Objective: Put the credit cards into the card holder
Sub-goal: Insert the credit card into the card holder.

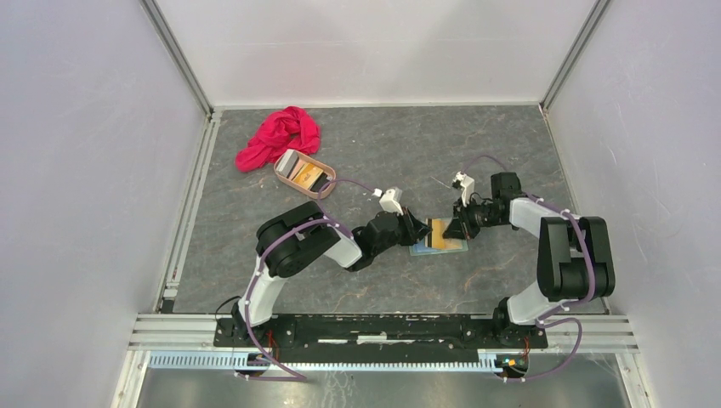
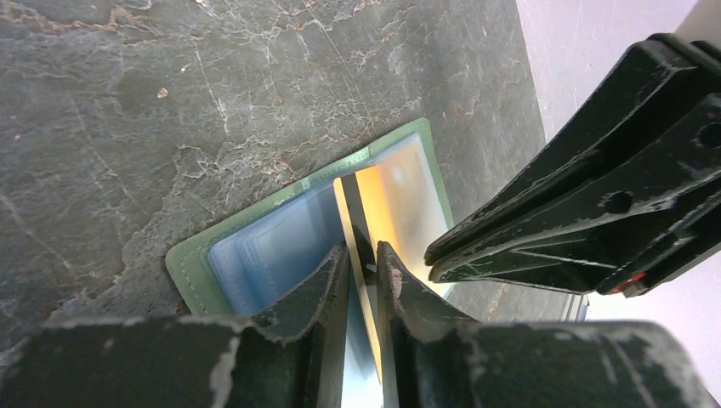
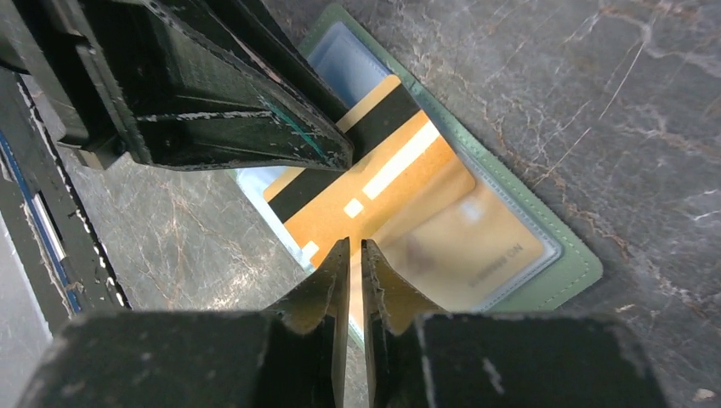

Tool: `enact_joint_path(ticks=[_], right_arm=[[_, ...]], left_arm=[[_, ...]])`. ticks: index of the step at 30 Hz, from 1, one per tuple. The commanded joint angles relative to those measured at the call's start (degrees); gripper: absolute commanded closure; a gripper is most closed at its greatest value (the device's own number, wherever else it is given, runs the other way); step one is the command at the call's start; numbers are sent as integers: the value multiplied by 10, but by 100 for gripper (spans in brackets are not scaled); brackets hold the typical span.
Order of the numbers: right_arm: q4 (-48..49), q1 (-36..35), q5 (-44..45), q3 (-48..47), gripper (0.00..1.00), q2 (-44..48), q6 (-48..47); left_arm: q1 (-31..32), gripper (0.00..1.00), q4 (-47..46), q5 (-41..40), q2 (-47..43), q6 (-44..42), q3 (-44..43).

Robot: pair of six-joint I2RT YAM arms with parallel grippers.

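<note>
The card holder (image 3: pixel 578 268) lies opened out flat on the grey marbled worktop (image 1: pixel 383 144), pale blue pockets facing up inside its sage-green border. An orange-gold card (image 3: pixel 383 195) with a dark stripe is partly in it. Its plain end sits under the clear pocket of the holder's half on the right jaws' side. Its striped end sticks out across the fold and lifts off the holder towards the left jaws.

The left jaws reach in over the holder's other half, parted a little. The card's raised end stands edge-on between them. A dark gap shows beside the card, so they bracket it loosely rather than pinch it.

The right jaws come at the holder from the opposite side and are drawn almost together, with only a thin slit left. The card lies face-on beyond that slit, and nothing is seen clamped in it. Their tips are at the card's long edge, just over the pocketed half; whether they touch the card or the pocket I cannot tell. The two pairs of jaws nearly meet above the holder.

Well apart from the holder, towards the back wall on the left arm's side, a pinkish-tan oval tray (image 1: pixel 327 183) holds more cards (image 1: pixel 306 176). A crumpled red cloth (image 1: pixel 281 136) lies just beyond it.
</note>
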State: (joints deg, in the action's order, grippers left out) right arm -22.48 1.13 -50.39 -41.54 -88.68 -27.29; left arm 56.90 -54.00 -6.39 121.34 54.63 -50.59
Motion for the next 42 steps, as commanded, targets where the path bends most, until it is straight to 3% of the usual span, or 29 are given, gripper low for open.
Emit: enact_joint_path(ticks=[1, 11, 24, 27, 33, 42], right_arm=[[-6, -7, 27, -23, 86, -20, -3], [-1, -8, 57, -26, 87, -39, 7], [2, -8, 65, -25, 87, -43, 9], [2, -8, 66, -26, 87, -42, 10], [2, -8, 63, -26, 86, -40, 9], [-1, 14, -27, -28, 80, -12, 11]], left_arm=[[-3, 74, 44, 21, -9, 14, -7], [-11, 66, 73, 61, -36, 17, -2], [-18, 68, 128, 122, -65, 35, 3], [-20, 72, 136, 127, -61, 43, -3], [-24, 97, 116, 133, -42, 64, -8], [-24, 98, 86, 100, -51, 89, 18]])
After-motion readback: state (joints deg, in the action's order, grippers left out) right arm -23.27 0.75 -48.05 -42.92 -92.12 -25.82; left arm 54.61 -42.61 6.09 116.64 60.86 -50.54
